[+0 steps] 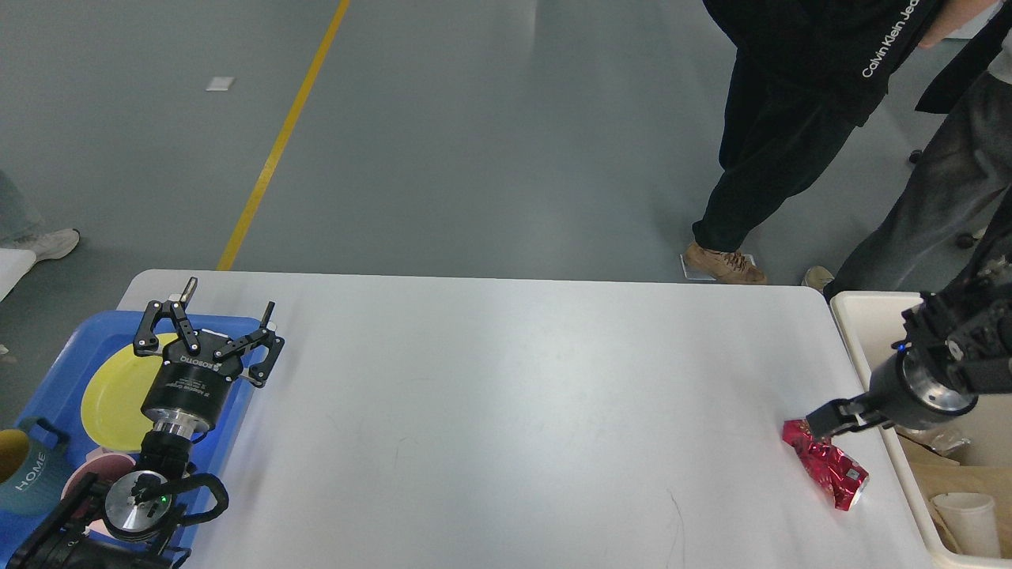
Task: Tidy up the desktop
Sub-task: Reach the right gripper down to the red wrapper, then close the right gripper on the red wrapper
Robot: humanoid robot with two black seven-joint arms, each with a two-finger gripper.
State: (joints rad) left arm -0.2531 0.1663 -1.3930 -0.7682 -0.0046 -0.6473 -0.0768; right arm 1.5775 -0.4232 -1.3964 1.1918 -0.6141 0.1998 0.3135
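The white desktop fills the lower view. A crushed red can lies on it near the right edge. My right gripper has come down from the right to well above the can's upper end; its fingers are dark and foreshortened, so I cannot tell whether they are open or shut. My left gripper is open and empty, raised over the right edge of the blue tray at the left.
The blue tray holds a yellow plate, a teal "HOME" mug and a pink cup. A cream bin with paper rubbish and a white cup stands at the right edge. Two people stand beyond the far right corner.
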